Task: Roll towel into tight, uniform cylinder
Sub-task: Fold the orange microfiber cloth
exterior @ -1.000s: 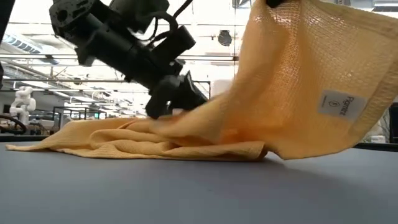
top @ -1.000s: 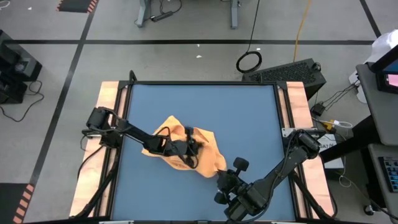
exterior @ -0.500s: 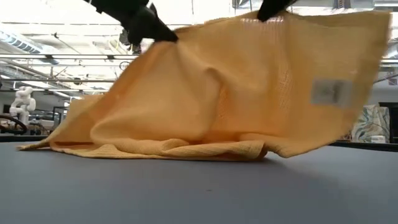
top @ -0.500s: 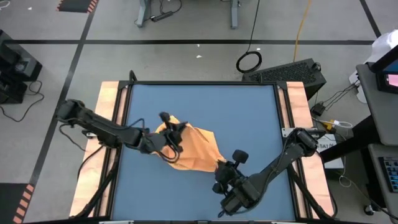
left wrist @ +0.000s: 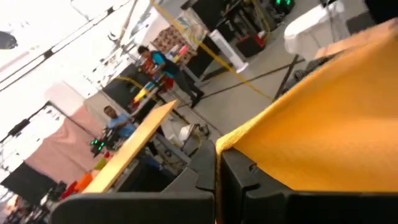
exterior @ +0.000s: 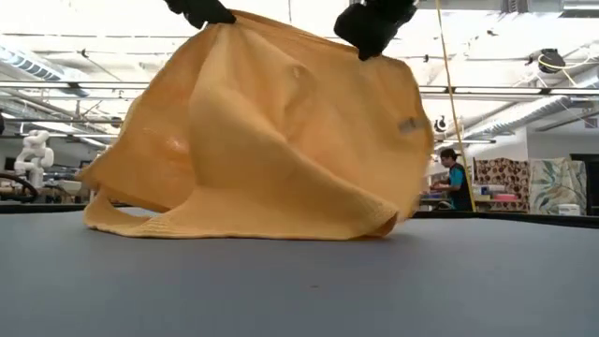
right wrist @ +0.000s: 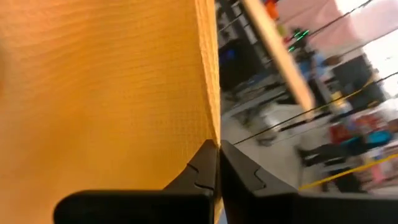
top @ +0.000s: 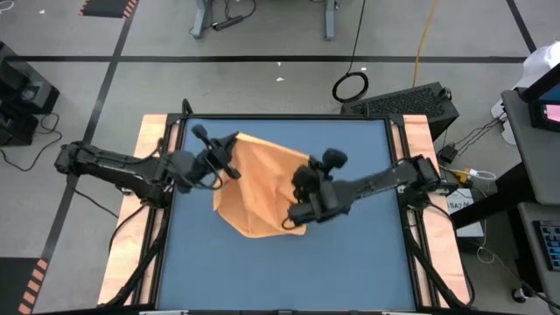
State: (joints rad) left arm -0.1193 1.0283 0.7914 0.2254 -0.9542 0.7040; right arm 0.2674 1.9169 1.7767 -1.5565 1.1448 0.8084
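Pincers: we log the left pincer (top: pixel 234 140) and right pincer (top: pixel 296 213) pinching the towel (top: pixel 262 179), raised over the worktop (top: pixel 350 254) centre, lower hem touching; people (exterior: pixel 453 178) beyond.

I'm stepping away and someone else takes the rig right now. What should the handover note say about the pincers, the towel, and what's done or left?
Left pincer: shut on the towel, gripping an upper corner, raised above the table.
Right pincer: shut on the towel's other upper corner, also raised.
Towel: hanging between both pincers, spread but wrinkled; its bottom edge rests on the table in the low view. The white tag shows near the edge on the right pincer's side.
Done: towel picked up by two corners.
Left: lay it flat, then roll it into a tight, even cylinder. No rolling started.
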